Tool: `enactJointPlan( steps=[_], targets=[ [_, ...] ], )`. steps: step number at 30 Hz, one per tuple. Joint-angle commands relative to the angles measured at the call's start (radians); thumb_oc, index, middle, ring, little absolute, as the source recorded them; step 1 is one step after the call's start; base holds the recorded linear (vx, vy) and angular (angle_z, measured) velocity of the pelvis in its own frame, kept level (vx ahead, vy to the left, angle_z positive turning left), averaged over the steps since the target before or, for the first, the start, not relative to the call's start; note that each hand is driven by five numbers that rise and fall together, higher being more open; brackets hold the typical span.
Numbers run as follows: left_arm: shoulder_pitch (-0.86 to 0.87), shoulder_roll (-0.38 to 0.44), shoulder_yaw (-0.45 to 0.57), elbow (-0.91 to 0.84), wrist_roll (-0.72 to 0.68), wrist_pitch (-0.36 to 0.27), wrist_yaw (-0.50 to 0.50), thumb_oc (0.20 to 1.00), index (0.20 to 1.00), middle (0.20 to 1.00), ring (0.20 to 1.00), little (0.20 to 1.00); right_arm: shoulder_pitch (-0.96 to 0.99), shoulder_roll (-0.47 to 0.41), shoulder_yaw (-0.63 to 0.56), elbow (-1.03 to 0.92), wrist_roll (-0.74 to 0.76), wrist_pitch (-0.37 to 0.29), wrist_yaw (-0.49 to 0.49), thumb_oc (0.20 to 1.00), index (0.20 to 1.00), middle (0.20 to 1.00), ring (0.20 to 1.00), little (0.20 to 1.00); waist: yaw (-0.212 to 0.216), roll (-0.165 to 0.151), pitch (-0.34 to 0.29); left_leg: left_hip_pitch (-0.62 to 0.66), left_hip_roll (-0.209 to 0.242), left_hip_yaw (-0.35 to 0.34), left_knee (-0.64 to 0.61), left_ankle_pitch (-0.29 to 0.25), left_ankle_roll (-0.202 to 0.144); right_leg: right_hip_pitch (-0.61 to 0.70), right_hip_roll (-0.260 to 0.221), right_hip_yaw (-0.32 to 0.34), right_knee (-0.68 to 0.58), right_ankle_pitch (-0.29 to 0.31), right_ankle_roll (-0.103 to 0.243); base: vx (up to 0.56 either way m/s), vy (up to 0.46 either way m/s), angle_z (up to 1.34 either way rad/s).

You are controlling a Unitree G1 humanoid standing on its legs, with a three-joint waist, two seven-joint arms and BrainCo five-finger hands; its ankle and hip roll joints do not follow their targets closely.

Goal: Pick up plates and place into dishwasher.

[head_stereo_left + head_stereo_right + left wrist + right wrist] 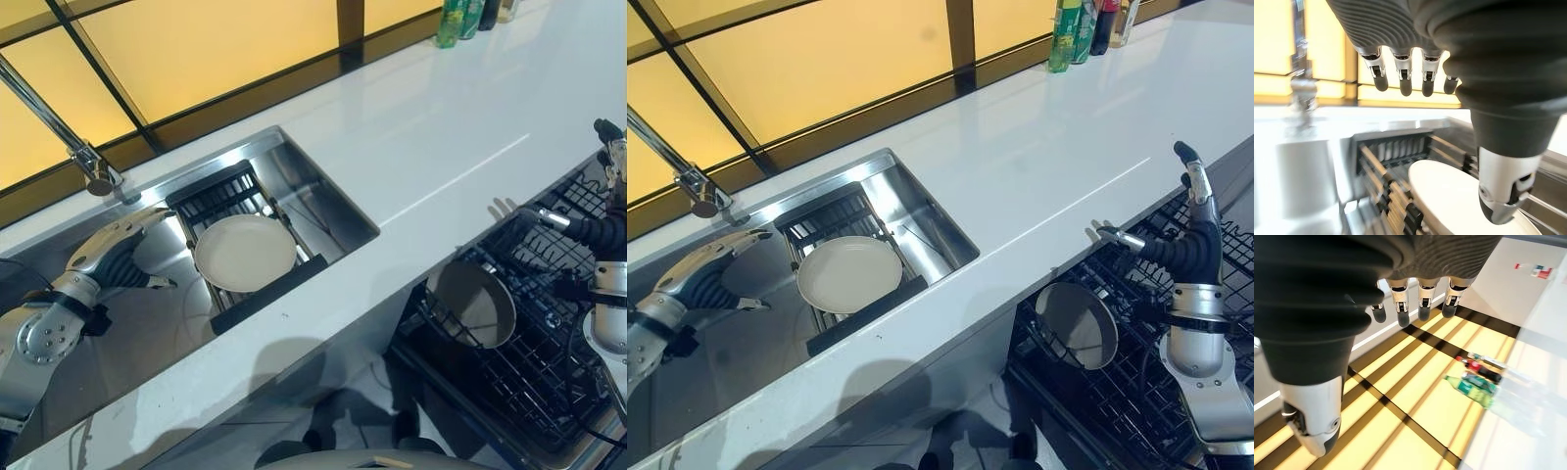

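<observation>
1. The left hand (113, 250) hangs over the sink (323, 191), fingers straight and spread apart from the thumb, holding nothing. It sits just beside the white plate (245, 253), apart from its rim, likely lined up to take it.
2. That plate lies flat on a dark slatted rack (220, 191) set inside the sink, so its edge stands a little clear of the basin floor; that should give fingers room to slip under.
3. The tap (93, 166) stands behind the left hand, near enough that a lift may need care.
4. The right hand (1190, 240) is raised over the dishwasher rack (1117, 401), fingers straight and thumb out, empty.
5. A second plate (1078, 325) already stands on edge in the wire rack, leaning between the tines below the counter (441, 127).
6. Bottles (1073, 29) stand at the counter's far end, well apart from the work.
</observation>
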Motion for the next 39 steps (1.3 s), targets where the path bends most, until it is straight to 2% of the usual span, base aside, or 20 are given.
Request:
enactJointPlan(
  steps=[1,4,6,10,18,20,23,28,32,35,38,39],
  targets=[
    [-0.008,0.068,0.012,-0.016,0.033,-0.047,0.094,1.000,1.000,1.000,1.000,1.000,-0.028,-0.064,-0.013,-0.043,0.014,-0.057,-0.044,1.000,1.000,1.000,1.000,1.000,0.020,-0.063,-0.043,-0.119,-0.066,0.023,0.060,0.037,0.035,-0.051,-0.003,0.017,0.171,-0.136,0.030,0.00,0.000,0.00],
    [-0.021,0.064,-0.022,-0.007,0.031,-0.040,0.108,1.000,1.000,1.000,1.000,1.000,-0.028,-0.065,0.003,-0.042,0.005,-0.058,-0.055,1.000,1.000,1.000,1.000,1.000,0.015,-0.062,-0.040,-0.119,-0.067,0.028,0.058,0.037,0.035,-0.055,-0.004,0.022,0.170,-0.131,0.034,0.00,0.000,0.00],
    [-0.023,0.060,-0.036,-0.006,0.039,-0.013,0.147,1.000,1.000,1.000,1.000,1.000,-0.022,-0.063,0.007,-0.046,0.003,-0.058,-0.058,1.000,1.000,1.000,1.000,1.000,0.012,-0.063,-0.038,-0.114,-0.066,0.032,0.059,0.026,0.036,-0.054,-0.007,0.025,0.173,-0.142,0.038,0.05,0.022,-0.01],
    [-0.037,0.026,-0.082,0.002,0.031,-0.023,0.174,1.000,1.000,1.000,1.000,1.000,-0.021,-0.054,0.017,-0.043,-0.009,-0.059,-0.072,1.000,1.000,1.000,1.000,1.000,0.010,-0.064,-0.026,-0.132,-0.066,0.034,0.070,0.032,0.037,-0.073,-0.007,0.032,0.183,-0.132,0.041,-0.02,0.003,-0.02],
    [-0.030,-0.022,-0.110,-0.016,-0.050,-0.011,0.141,1.000,1.000,1.000,1.000,1.000,-0.009,-0.036,0.038,-0.064,-0.029,-0.043,-0.099,1.000,1.000,1.000,1.000,1.000,0.016,-0.070,-0.012,-0.128,-0.070,0.031,0.067,0.023,0.045,-0.072,-0.011,0.032,0.186,-0.140,0.051,0.01,0.000,0.00],
    [-0.029,-0.022,-0.114,-0.024,-0.043,-0.009,0.148,1.000,1.000,1.000,1.000,1.000,-0.005,-0.037,0.041,-0.065,-0.028,-0.048,-0.102,1.000,1.000,1.000,1.000,1.000,0.016,-0.070,-0.009,-0.130,-0.070,0.032,0.070,0.023,0.045,-0.074,-0.011,0.031,0.189,-0.140,0.052,0.02,-0.001,0.00],
    [-0.040,-0.020,-0.132,-0.022,0.031,0.006,0.237,1.000,1.000,1.000,1.000,1.000,-0.015,-0.039,0.058,-0.065,-0.031,-0.044,-0.113,1.000,1.000,1.000,1.000,1.000,0.016,-0.072,0.000,-0.136,-0.072,0.031,0.078,0.021,0.045,-0.080,-0.011,0.031,0.198,-0.142,0.053,0.00,0.000,0.00],
    [-0.084,-0.044,-0.207,-0.027,0.029,0.001,0.214,1.000,1.000,1.000,1.000,1.000,-0.041,-0.036,0.084,-0.063,-0.050,-0.035,-0.136,1.000,1.000,1.000,1.000,1.000,0.017,-0.078,0.025,-0.164,-0.071,0.030,0.093,0.024,0.049,-0.100,-0.010,0.033,0.205,-0.137,0.055,-0.04,-0.016,0.00],
    [-0.118,-0.032,-0.270,-0.002,0.076,0.013,0.281,1.000,1.000,1.000,1.000,1.000,-0.067,-0.053,0.118,-0.062,-0.055,-0.027,-0.168,1.000,1.000,1.000,1.000,1.000,0.011,-0.082,0.049,-0.172,-0.071,0.034,0.097,0.024,0.050,-0.108,-0.008,0.042,0.207,-0.135,0.058,-0.03,-0.001,-0.02],
    [-0.126,-0.008,-0.291,-0.004,0.174,0.016,0.365,1.000,1.000,1.000,1.000,1.000,-0.058,-0.062,0.119,-0.068,-0.051,-0.037,-0.175,1.000,1.000,1.000,1.000,1.000,0.005,-0.085,0.062,-0.182,-0.072,0.039,0.104,0.022,0.051,-0.117,-0.007,0.049,0.210,-0.133,0.061,-0.02,0.012,-0.06],
    [-0.177,0.035,-0.350,0.015,0.270,0.032,0.444,1.000,1.000,1.000,1.000,1.000,-0.079,-0.079,0.145,-0.061,-0.054,-0.048,-0.198,1.000,1.000,1.000,1.000,1.000,-0.006,-0.087,0.090,-0.210,-0.072,0.045,0.127,0.020,0.054,-0.146,-0.007,0.058,0.230,-0.133,0.061,-0.09,0.009,-0.09],
    [-0.212,0.047,-0.395,0.023,0.254,0.051,0.455,1.000,1.000,1.000,1.000,1.000,-0.103,-0.088,0.166,-0.052,-0.060,-0.053,-0.219,1.000,1.000,1.000,1.000,1.000,-0.011,-0.090,0.111,-0.235,-0.073,0.048,0.141,0.022,0.054,-0.169,-0.007,0.062,0.240,-0.130,0.061,-0.18,-0.007,-0.05]
  ],
)
